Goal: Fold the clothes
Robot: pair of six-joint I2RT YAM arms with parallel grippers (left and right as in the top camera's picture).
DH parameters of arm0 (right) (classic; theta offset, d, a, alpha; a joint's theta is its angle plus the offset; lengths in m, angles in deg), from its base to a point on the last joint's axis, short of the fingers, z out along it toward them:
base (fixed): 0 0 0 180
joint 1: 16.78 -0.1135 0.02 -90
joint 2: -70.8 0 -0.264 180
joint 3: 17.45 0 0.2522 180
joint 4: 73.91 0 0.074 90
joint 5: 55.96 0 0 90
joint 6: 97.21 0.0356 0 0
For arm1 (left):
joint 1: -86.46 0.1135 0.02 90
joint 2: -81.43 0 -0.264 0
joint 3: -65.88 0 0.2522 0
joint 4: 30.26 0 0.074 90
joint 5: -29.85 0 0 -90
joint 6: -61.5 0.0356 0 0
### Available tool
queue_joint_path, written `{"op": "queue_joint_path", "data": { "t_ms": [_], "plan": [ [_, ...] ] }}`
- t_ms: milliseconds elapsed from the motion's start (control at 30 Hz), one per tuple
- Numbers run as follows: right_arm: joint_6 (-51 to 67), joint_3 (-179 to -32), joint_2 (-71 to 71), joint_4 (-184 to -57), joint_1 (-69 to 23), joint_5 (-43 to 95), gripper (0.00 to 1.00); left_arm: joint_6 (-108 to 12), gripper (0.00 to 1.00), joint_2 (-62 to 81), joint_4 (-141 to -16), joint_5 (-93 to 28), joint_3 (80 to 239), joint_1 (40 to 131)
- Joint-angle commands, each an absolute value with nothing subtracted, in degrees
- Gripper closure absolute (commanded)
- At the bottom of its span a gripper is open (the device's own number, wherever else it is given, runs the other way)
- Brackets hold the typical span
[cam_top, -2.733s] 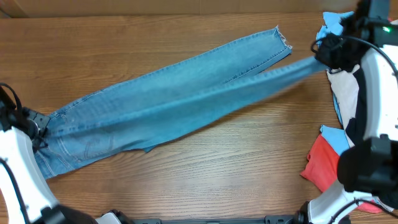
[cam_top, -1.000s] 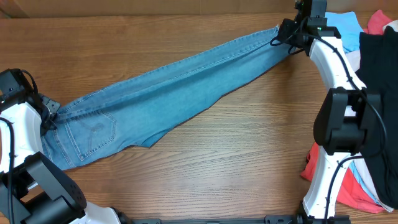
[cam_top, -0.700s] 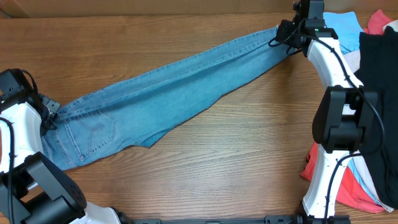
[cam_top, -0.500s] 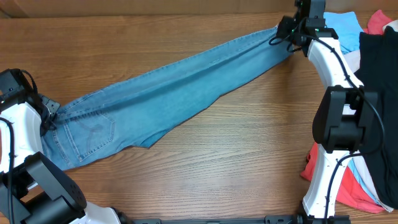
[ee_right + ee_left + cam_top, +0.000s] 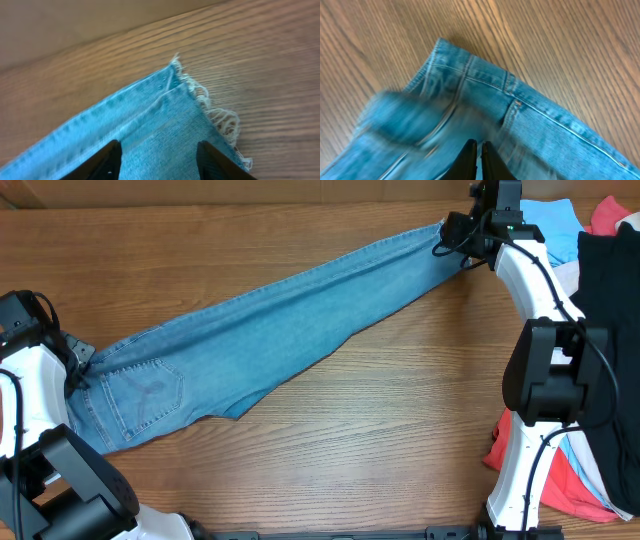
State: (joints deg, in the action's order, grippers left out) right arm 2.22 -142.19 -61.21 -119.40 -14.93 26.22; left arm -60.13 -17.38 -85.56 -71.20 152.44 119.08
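Note:
The clothes, light blue jeans, lie stretched out flat on a diagonal across the wooden table, waist at lower left, frayed hem at upper right. My left gripper sits at the waistband corner. In the left wrist view its jaws stand nearly together over the blurred denim, and nothing shows between them. My right gripper hovers at the hem. Its fingers are spread wide over the leg end, which lies loose between them; the gripper is open.
A heap of other garments fills the right edge: sky-blue, black, white, red. The right arm stands along that side. Bare wood shows below the jeans.
The right gripper has opened and let go of the hem, which now lies on the table. The fabric around the back pocket has settled flatter. Both grippers have shifted and come lower.

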Motion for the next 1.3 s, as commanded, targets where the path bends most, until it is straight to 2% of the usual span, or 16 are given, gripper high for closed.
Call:
{"op": "queue_joint_path", "data": {
  "t_ms": [0,133,233,333,400,600,800,1133,1267],
  "plan": [
    [-4.8,-142.1,-62.1,-120.4,-15.3,20.3,0.49,-61.5,0.91,-17.9,-85.4,-73.8,153.9,119.3],
    [-10.6,-142.1,-62.8,-121.6,-16.7,16.0,0.55,-61.5,0.91,-17.9,-85.9,-73.7,153.9,119.3],
    [-12.8,-142.1,-64.2,-121.9,-18.7,17.7,0.61,-61.5,0.91,-17.9,-85.9,-73.7,153.9,119.3],
    [-11.6,-142.1,-66.0,-121.8,-19.4,21.8,0.7,-61.5,0.9,-17.9,-86.1,-73.7,153.9,119.3],
    [-9.1,-142.1,-66.8,-122.1,-19.4,24.7,0.73,-61.5,0.9,-17.9,-86.5,-73.6,153.9,119.3],
    [-6.9,-142.3,-67.0,-123.7,-18.5,26.9,0.73,-61.5,0.92,-17.9,-92.0,-73.1,153.8,119.2],
    [-6.9,-145.0,-65.2,-127.8,-17.6,27.0,0.66,-60.4,0.96,-17.9,-95.8,-68.4,150.8,117.3],
    [-3.9,-150.9,-63.2,-137.8,-14.8,28.9,0.62,-60.9,0.96,-17.9,-88.8,-66.5,136.4,114.5],
    [-3.9,-151.0,-63.0,-142.3,-13.4,28.9,0.62,-61.1,0.93,-17.9,-84.8,-69.7,132.9,114.7]
  ]
}}
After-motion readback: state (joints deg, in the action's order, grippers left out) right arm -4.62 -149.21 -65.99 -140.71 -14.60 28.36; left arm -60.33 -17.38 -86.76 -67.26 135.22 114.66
